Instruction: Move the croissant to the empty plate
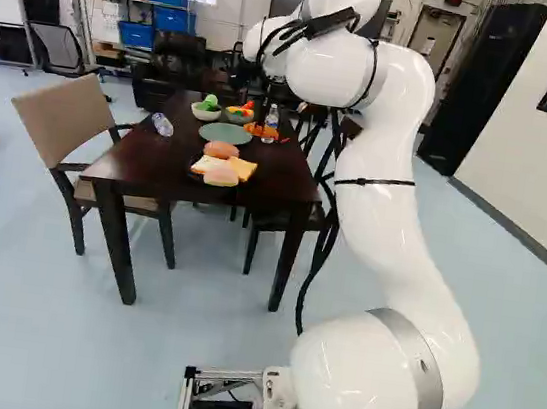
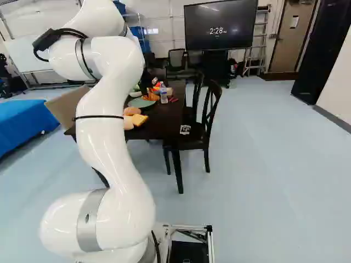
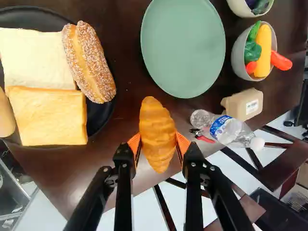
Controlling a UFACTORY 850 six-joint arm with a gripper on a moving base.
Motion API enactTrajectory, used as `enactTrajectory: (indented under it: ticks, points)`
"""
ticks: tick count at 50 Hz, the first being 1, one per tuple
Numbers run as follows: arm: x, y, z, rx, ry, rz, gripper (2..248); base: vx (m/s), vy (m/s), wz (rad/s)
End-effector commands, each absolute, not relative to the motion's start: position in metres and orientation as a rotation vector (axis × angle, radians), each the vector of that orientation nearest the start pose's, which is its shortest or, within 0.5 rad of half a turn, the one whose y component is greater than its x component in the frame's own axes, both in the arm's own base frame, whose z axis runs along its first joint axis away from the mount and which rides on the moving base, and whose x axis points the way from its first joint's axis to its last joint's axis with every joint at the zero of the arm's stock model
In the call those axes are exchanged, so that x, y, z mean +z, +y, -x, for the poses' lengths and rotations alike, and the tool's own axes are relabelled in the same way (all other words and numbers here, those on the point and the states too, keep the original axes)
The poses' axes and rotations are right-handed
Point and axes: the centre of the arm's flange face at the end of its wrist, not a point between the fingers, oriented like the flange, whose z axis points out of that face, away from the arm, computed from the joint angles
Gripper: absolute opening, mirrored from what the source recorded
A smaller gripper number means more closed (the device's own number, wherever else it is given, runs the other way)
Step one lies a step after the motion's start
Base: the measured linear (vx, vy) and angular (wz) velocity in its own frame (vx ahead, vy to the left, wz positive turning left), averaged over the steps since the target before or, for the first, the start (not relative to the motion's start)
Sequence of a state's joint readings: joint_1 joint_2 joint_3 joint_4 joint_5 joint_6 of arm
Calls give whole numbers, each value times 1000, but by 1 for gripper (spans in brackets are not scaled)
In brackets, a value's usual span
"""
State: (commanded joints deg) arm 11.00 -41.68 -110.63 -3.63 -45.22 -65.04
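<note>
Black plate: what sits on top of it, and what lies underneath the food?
On the black plate are two bread slices, a sugar-coated roll and a smooth bun. Where they cover the plate, its surface cannot be seen.

The white arm (image 1: 384, 169) bends up and forward from its lowest joint (image 1: 355, 387), its black gripper (image 1: 261, 126) pointing down above the table, with both orange-padded fingers (image 3: 124, 168) closed against opposite sides of the croissant (image 3: 158, 134).
</note>
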Motion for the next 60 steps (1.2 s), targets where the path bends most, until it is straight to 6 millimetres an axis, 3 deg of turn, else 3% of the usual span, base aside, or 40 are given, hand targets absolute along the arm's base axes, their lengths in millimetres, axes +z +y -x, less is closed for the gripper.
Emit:
enactTrajectory:
  ticks: [60]
  points:
    - [560, 139, -734, -581, -2094, 2584, 115, 56, 32, -8]
